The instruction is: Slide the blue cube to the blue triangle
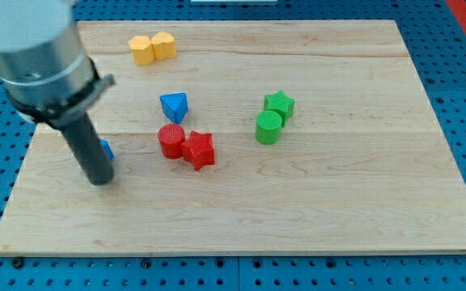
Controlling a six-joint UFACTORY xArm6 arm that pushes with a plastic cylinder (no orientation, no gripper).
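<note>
Blue cube (106, 149), mostly hidden behind my tip (100, 181), left bench (338, 210); blue triangle (174, 107) right and farther, apart; push unfinished; no hand fitted.

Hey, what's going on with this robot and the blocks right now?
My tip sits at the view's left of the board, right against the blue cube, which my rod mostly hides. The blue triangle lies up and to the view's right, apart from the cube, so the slide isn't finished.
</note>
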